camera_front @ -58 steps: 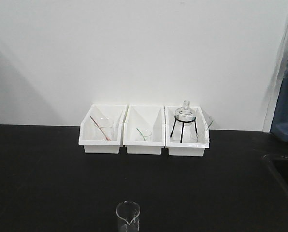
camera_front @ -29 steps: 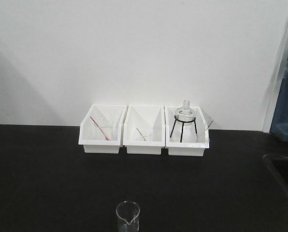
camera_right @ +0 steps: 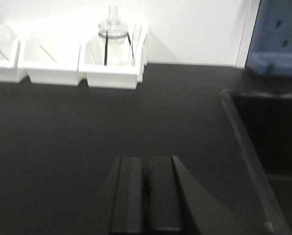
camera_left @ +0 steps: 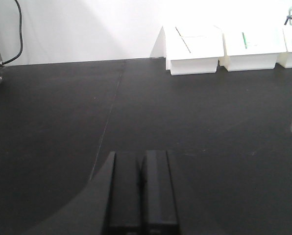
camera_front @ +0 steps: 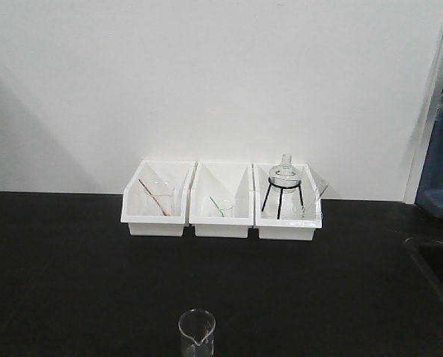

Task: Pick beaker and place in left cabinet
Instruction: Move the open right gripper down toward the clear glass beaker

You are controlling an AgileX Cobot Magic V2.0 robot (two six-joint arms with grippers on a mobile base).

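Obs., front and wrist views.

- Beaker: stood upright on the black bench top, at the near edge of the front view and roughly centred, pour spout turned toward the camera. Lower part cut off by the frame. Nothing touched it.
- Left gripper: fingers pressed flat together with only a thin seam between them, nothing held. It hung low over bare bench. In its wrist view the beaker showed only as a sliver at the right edge, ahead of the gripper and well apart from it.
- Right gripper: fingers likewise closed against each other, empty, above bare bench. Just to its right was the rim of a dark sunken recess (a sink, possibly; could not tell).
- Back of bench, against the white wall: three white bins side by side, touching.
  - Left bin: glassware with a red rod.
  - Middle bin: a small glass with a green rod.
  - Right bin: a round flask seated on a black tripod.
  - All well apart from the beaker.
- Far right: a blue object with holes, too blurred to identify.
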